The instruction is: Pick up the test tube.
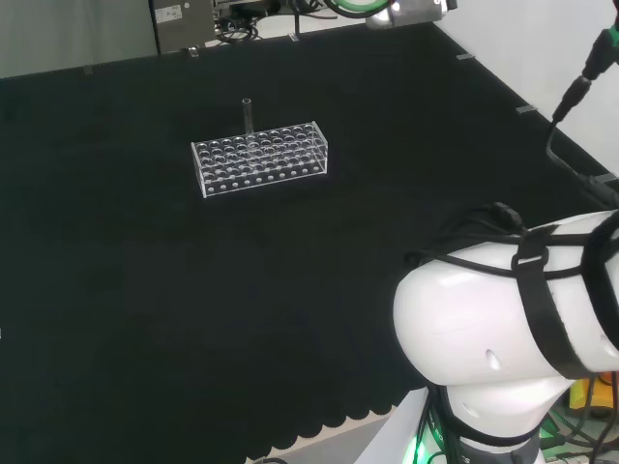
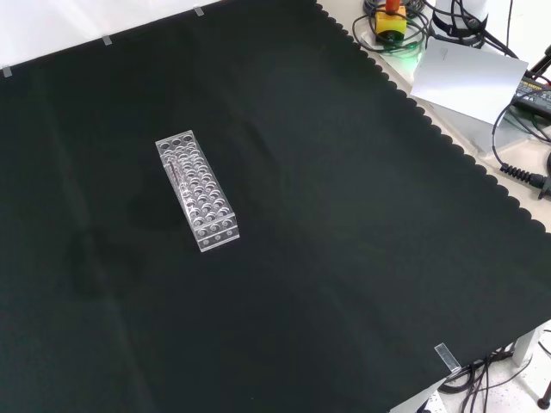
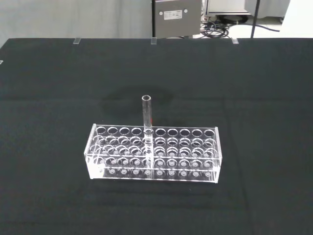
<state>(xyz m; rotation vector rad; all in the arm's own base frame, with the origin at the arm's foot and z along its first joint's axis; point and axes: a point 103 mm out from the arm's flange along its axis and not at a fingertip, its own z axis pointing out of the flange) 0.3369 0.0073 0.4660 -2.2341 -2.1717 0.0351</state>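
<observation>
A clear test tube (image 3: 146, 117) stands upright in the far row of a clear rack (image 3: 153, 152) on the black-clothed desk (image 1: 145, 290). I cannot tell the robot hand's state.

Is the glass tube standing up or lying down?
Standing up. The test tube sits upright in a hole of the clear rack, its top poking above it.

A clear rack (image 1: 260, 159) of many round holes stands on the black cloth (image 1: 145, 290) covering the bench (image 2: 482, 155). In the front view, cables (image 2: 516, 168), a white sheet (image 2: 465, 82) and a red-and-yellow button (image 2: 392, 17) lie off the cloth's right edge.
</observation>
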